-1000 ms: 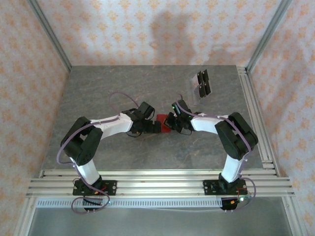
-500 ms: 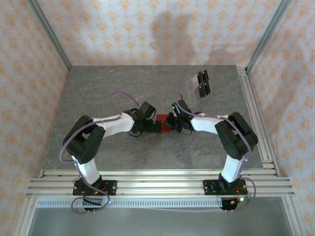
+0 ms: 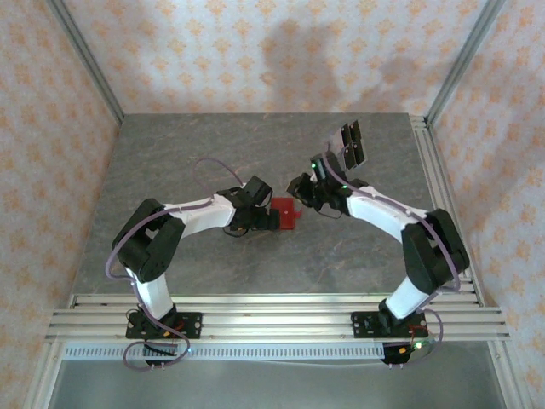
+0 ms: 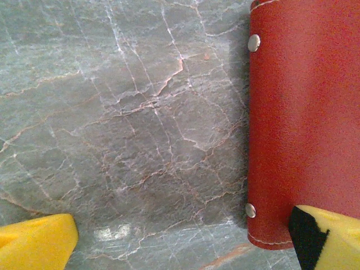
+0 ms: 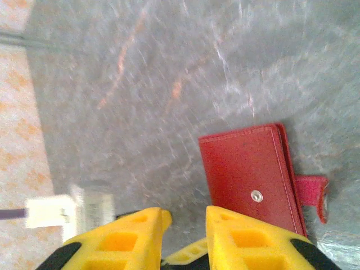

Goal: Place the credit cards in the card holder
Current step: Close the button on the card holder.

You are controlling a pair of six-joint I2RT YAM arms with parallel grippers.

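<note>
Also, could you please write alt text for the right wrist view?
A red card holder lies flat on the grey marble table, its small tab at the picture's right, just beyond the right gripper. The gripper's yellow fingers stand slightly apart with nothing between them.

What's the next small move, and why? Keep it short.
Probably reach the right claw to the credit cards at the table's far right and take one: it holds nothing, and the card holder lies by the open left claw.
</note>
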